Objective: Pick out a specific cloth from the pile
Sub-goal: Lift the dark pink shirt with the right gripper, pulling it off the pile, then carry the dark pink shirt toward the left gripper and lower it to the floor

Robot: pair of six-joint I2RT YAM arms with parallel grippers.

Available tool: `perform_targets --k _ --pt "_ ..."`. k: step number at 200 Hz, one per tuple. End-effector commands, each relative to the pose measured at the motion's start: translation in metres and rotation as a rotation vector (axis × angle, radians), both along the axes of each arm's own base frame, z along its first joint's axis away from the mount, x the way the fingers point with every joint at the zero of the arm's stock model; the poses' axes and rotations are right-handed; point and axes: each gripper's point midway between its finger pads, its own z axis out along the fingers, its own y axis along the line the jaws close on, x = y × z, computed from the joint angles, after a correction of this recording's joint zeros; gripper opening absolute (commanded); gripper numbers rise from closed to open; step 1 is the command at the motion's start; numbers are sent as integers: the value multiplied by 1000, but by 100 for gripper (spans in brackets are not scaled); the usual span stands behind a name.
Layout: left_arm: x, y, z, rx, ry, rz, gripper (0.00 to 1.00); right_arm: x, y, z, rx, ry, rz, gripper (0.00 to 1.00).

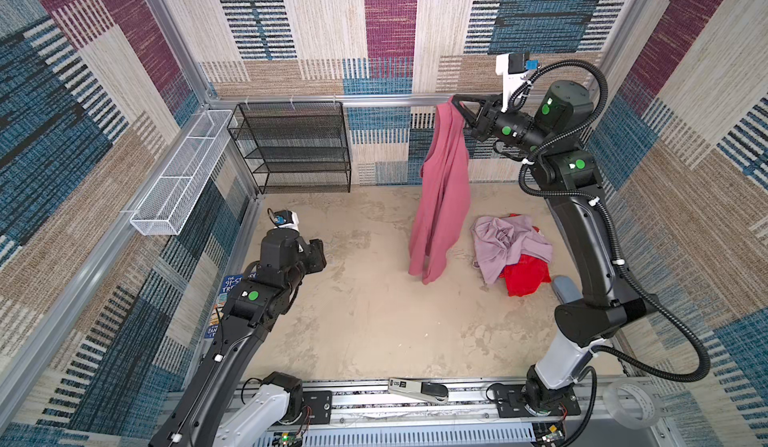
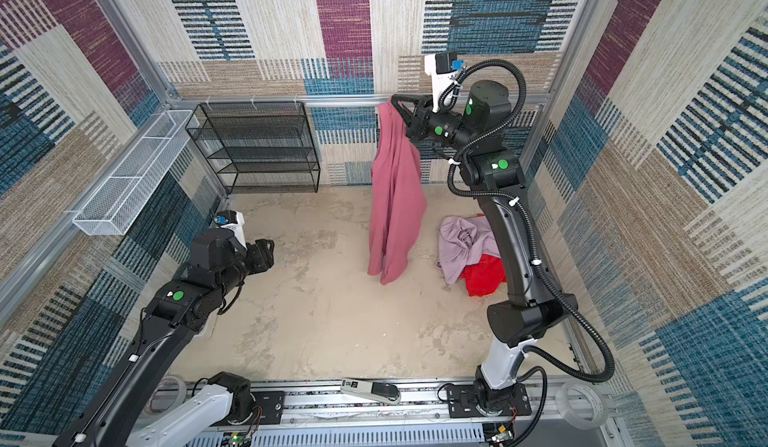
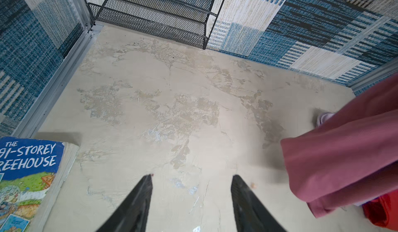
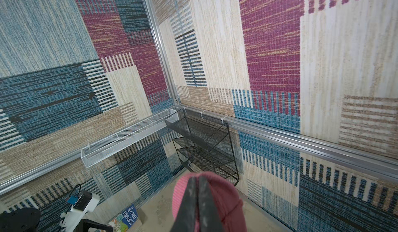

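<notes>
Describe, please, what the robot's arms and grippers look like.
The left arm and right arm are black with white base links and round green stickers. A ribbed black cable loops along the right one. Gripper fingers are black and tapered.

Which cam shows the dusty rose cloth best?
The top views: both show the cloth whole, hanging from the right gripper. Left wrist catches only its lower end; right wrist only the pinched bit.

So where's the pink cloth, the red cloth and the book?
dusty rose cloth [image 1: 444, 200], in a top view, hanging middle.
red cloth [image 1: 523, 276], in a top view, lower fold.
book [image 3: 28, 155], left wrist view, blue cover.
</notes>
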Motion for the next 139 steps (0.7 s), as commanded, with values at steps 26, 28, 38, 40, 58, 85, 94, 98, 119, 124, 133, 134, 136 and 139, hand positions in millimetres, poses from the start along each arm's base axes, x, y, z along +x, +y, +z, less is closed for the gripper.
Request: perform_targets --k 26,28,38,40,58,85,94,98,119,124,133,134,136,139 --pt "-18 11 13 48 -6 5 62 -18 49 -5 -6 2 146 0" --pt "-19 11 14 50 -7 5 62 -18 52 -6 -7 3 152 0" --pt "-22 13 18 54 -12 8 62 -21 61 -8 -12 5 174 0" --pt "-23 13 18 54 -14 9 62 -22 63 -8 -12 4 179 0" --pt "-27 16 23 53 -24 14 62 -28 81 -16 -19 16 219 0" --pt "-33 18 27 51 -36 19 62 -36 103 -21 -28 18 267 0" --pt "-34 19 28 50 -37 22 62 -39 109 -22 -27 20 280 0" --pt "-35 19 28 50 -37 22 62 -39 112 -23 -28 22 285 0" --pt "-38 20 29 48 -35 22 62 -47 129 -27 -30 20 322 0" --pt "-39 21 29 50 -34 25 62 -48 132 -27 -31 19 329 0" --pt "-41 22 30 52 -37 27 62 -51 139 -30 -35 23 344 0" --pt "-41 22 30 52 -37 28 62 -51 140 -31 -35 23 345 0" --pt "-41 22 30 52 -38 27 62 -51 141 -31 -35 24 347 0" --pt "-41 22 30 54 -36 28 62 -51 143 -33 -36 28 350 0"
